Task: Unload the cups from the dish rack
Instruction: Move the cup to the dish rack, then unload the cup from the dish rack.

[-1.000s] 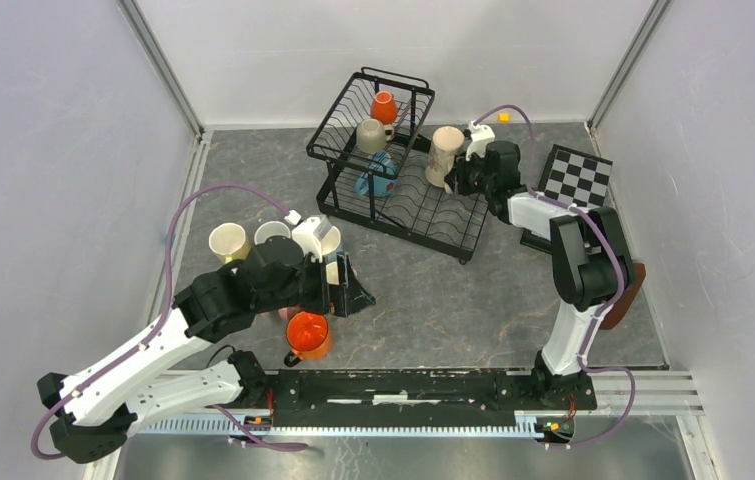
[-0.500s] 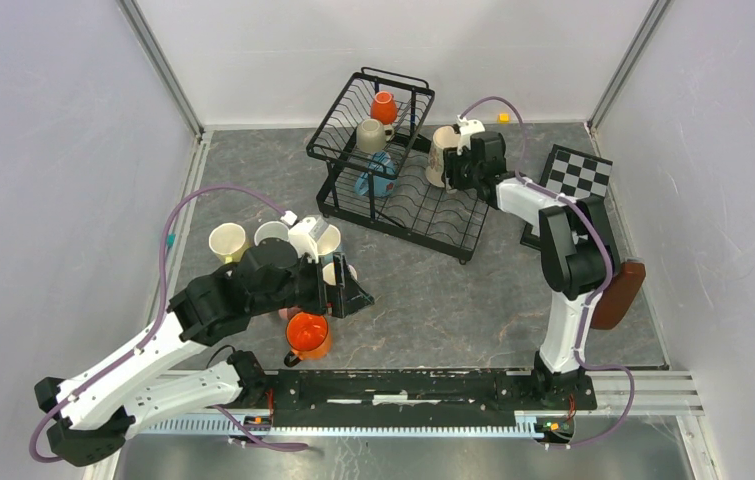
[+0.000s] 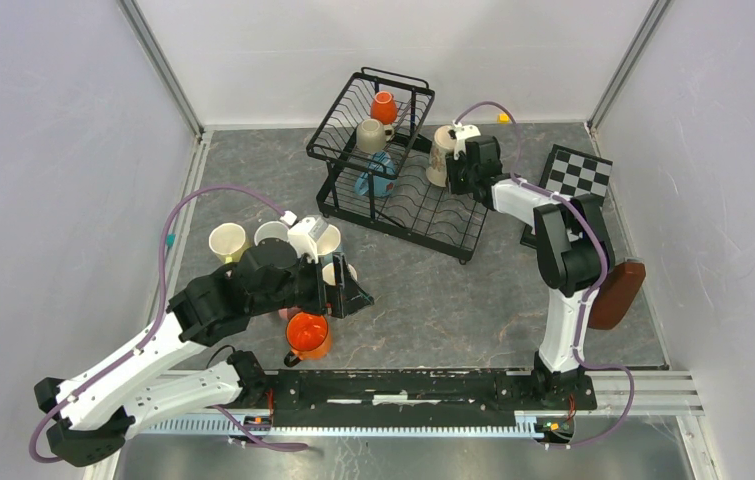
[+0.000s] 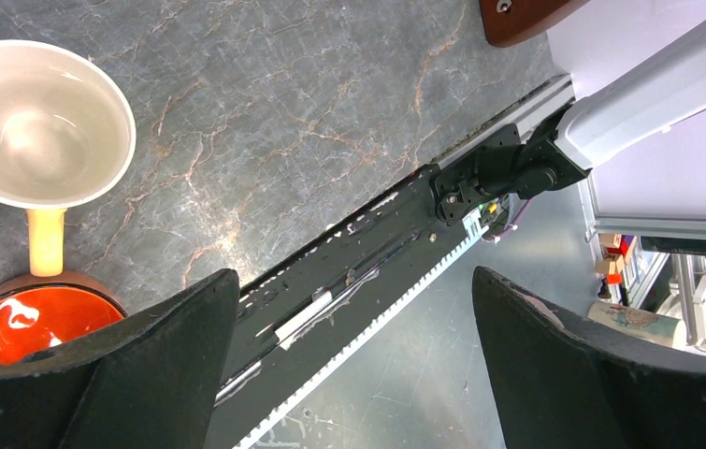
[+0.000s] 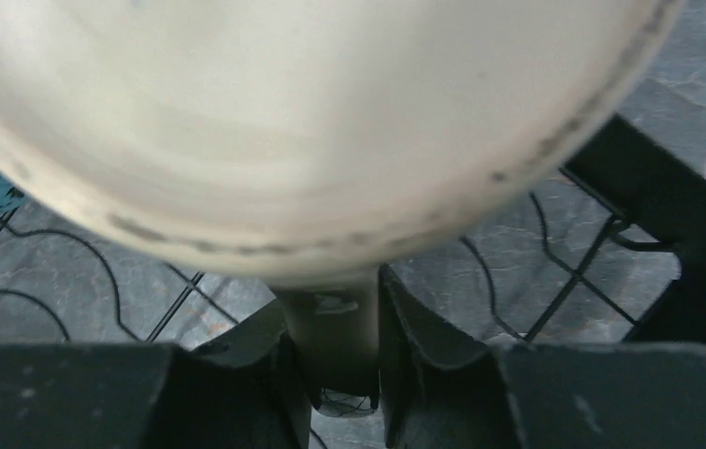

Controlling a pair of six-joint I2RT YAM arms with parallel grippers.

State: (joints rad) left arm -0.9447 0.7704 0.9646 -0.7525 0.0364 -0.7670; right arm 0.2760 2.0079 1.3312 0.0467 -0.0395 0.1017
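Note:
The black wire dish rack [image 3: 348, 150] stands at the back centre. Its upper basket holds an orange cup [image 3: 384, 106] and a beige cup [image 3: 371, 135]; a light blue cup [image 3: 377, 176] sits lower down. My right gripper [image 3: 456, 167] is shut on the handle [image 5: 335, 323] of a cream cup [image 3: 442, 154] over the rack's right side; the cup's body [image 5: 311, 122] fills the right wrist view. My left gripper [image 3: 351, 295] is open and empty [image 4: 353, 374] beside cups on the table: orange [image 3: 307, 333], yellowish [image 3: 226, 241], white [image 3: 271, 232], and a cream one [image 4: 40, 122].
A black-and-white checkered board [image 3: 575, 175] lies right of the rack, and a brown object [image 3: 618, 293] lies near the right arm. A small yellow piece [image 3: 502, 117] sits at the back. The black base rail [image 3: 403, 388] runs along the front edge.
My right gripper has moved slightly left and down with the cream cup in it. The left arm has barely moved.

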